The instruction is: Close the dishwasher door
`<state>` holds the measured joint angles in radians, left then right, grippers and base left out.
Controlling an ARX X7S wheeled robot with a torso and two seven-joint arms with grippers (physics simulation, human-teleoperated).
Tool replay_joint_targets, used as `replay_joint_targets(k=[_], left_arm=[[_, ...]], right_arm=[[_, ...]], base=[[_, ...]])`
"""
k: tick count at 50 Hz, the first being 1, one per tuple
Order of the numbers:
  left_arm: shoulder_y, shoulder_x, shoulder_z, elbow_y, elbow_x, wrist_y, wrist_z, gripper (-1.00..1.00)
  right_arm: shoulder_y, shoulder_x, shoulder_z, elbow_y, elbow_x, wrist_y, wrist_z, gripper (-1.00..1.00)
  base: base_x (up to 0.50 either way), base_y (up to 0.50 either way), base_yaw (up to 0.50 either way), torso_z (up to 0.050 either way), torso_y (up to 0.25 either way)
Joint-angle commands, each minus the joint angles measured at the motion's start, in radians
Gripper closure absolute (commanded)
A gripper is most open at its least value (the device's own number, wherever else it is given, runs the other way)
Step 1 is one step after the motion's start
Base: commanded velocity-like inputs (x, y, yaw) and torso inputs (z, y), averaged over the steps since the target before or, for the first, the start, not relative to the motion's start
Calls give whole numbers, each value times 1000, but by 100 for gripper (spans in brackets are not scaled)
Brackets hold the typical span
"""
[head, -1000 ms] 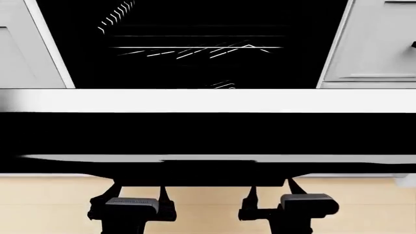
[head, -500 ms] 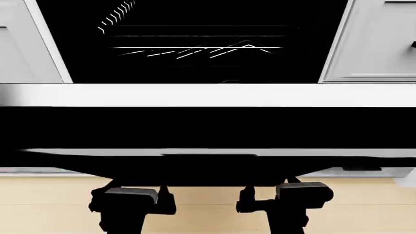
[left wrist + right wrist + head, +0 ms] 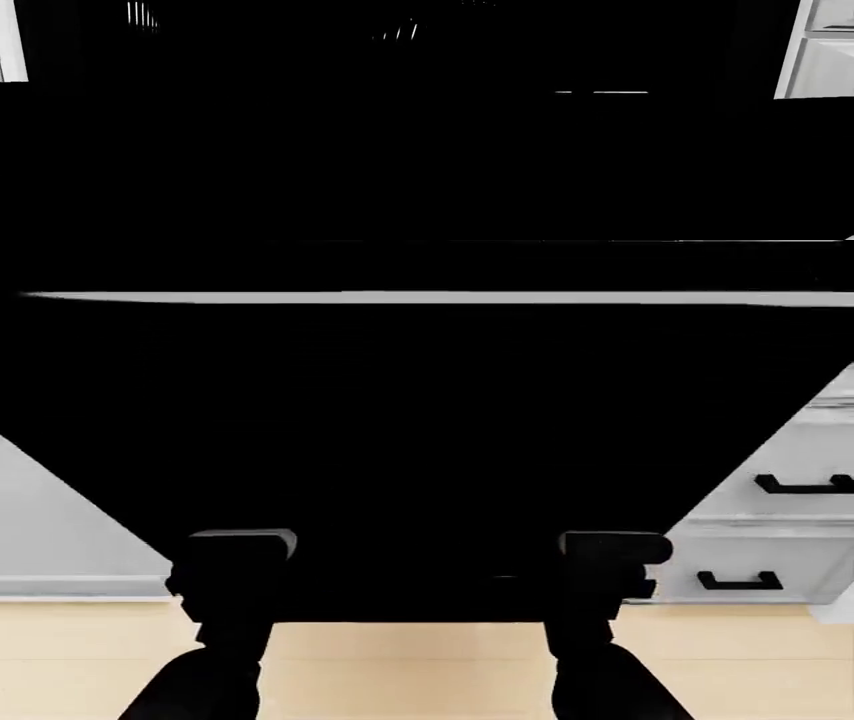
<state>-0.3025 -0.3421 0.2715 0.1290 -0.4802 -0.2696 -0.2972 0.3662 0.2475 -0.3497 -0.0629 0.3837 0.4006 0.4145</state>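
In the head view the glossy black dishwasher door (image 3: pixel 427 420) fills most of the picture, swung well up, with its silver edge strip (image 3: pixel 427 298) near the top. My left arm (image 3: pixel 238 570) and right arm (image 3: pixel 603 570) reach up to the door's lower edge, left and right of its middle. Their fingers are hidden against the black panel, so I cannot tell if they are open or shut. Both wrist views are almost wholly black. The bar handle does not show.
Light grey drawer fronts (image 3: pixel 781 540) with small black handles (image 3: pixel 801 483) stand right of the door, and a grey cabinet front (image 3: pixel 54 530) left of it. Beige floor (image 3: pixel 427 670) lies below. The right wrist view shows a grey cabinet edge (image 3: pixel 827 60).
The door has swung sharply upward: its silver strip has risen from mid-picture to the top, and the open cavity with racks is now covered. Both arms have moved up with it.
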Motion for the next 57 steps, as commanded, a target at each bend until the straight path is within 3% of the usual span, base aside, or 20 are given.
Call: replay_joint_targets(k=[1, 12, 30, 36, 47, 57], left_arm=[[-186, 7, -23, -71, -59, -134, 2, -100], [-345, 41, -8, -291, -77, -178, 67, -100], [-562, 130, -7, -718, -49, -83, 165, -100], [-561, 138, 3, -754, -41, -73, 174, -100], [-539, 131, 14, -728, -49, -98, 174, -100], [-448, 81, 6, -501, -95, -191, 117, -100]], right_arm=[[252, -32, 43, -27, -26, 147, 33, -100], [452, -97, 16, 270, -67, 154, 35, -100], [779, -233, 0, 1106, -124, -198, -18, -100], [816, -245, -37, 1245, -93, -277, -26, -100], [825, -238, -150, 1282, 17, -292, -6, -100], [605, -51, -147, 603, 109, 30, 114, -100]], base=[[0, 0, 0, 0, 11], [0, 0, 0, 0, 2], [0, 0, 0, 0, 1], [63, 0, 11, 0, -4], [63, -3, 8, 0, -10], [38, -3, 5, 0, -7]])
